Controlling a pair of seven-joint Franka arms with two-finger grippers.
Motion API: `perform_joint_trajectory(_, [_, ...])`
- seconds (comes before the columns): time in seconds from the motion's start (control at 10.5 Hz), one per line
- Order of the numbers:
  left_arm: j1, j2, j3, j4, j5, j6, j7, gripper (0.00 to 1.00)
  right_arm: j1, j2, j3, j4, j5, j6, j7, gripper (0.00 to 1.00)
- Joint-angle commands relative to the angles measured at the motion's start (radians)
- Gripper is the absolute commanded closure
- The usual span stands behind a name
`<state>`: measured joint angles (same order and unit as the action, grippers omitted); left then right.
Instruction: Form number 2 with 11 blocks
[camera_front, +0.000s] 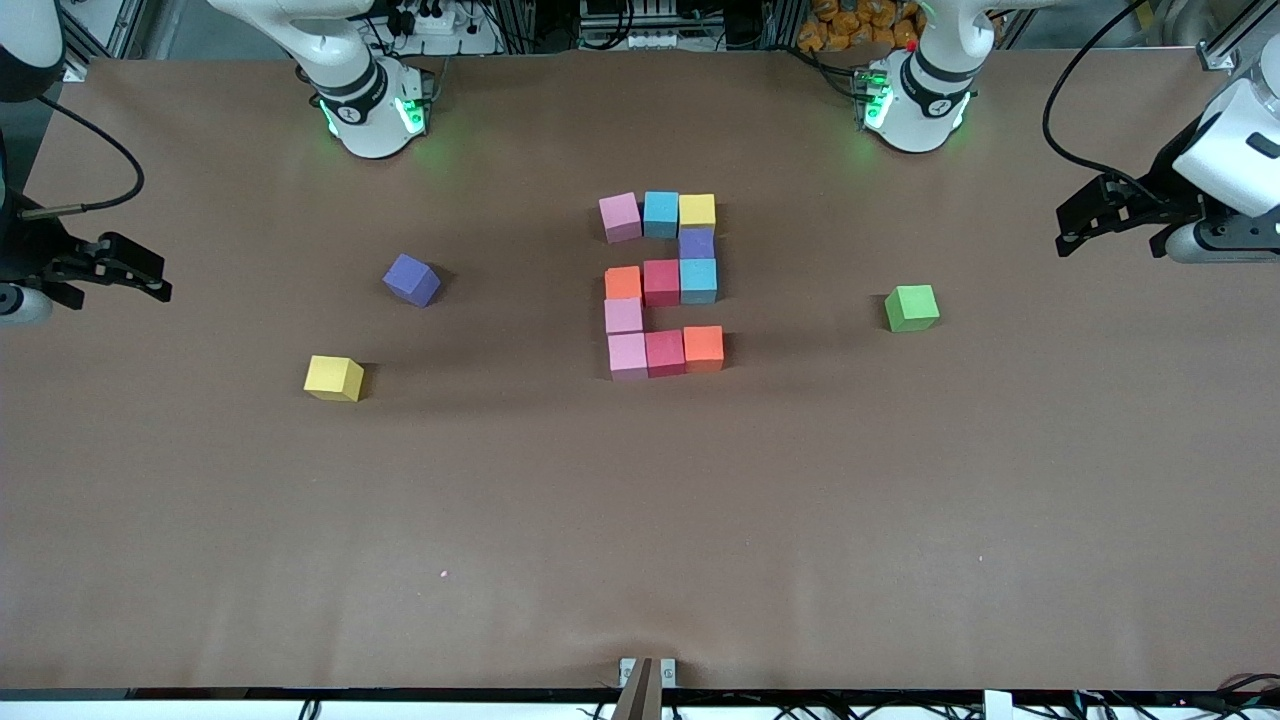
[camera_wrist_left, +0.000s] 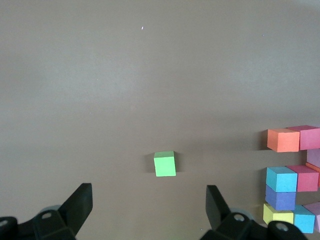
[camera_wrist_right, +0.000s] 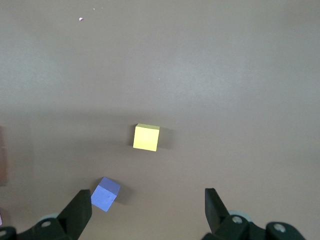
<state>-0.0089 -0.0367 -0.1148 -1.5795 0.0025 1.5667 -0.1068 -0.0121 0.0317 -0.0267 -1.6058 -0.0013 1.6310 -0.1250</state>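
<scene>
The number 2 (camera_front: 661, 283) stands in the middle of the table, made of eleven touching blocks. Its row farthest from the front camera is pink (camera_front: 619, 216), cyan (camera_front: 660, 213) and yellow (camera_front: 697, 211). A purple block (camera_front: 696, 243) joins it to the orange, red and cyan middle row. A pink block (camera_front: 623, 316) joins that to the pink, red and orange nearest row. Part of the digit (camera_wrist_left: 283, 139) shows in the left wrist view. My left gripper (camera_front: 1100, 230) (camera_wrist_left: 149, 195) is open and empty at its end of the table. My right gripper (camera_front: 115, 280) (camera_wrist_right: 147, 197) is open and empty at its end.
A green cube (camera_front: 911, 307) (camera_wrist_left: 165, 164) lies between the digit and the left gripper. A loose purple cube (camera_front: 411, 279) (camera_wrist_right: 105, 194) and a loose yellow cube (camera_front: 334, 378) (camera_wrist_right: 146, 137) lie between the digit and the right gripper.
</scene>
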Motion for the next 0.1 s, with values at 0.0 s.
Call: perform_joint_trajectory(0.0, [-0.010, -0.017, 0.014, -0.013, -0.021, 0.000, 0.003, 0.00, 0.007, 0.008, 0.004, 0.014, -0.011, -0.006, -0.007, 0.00])
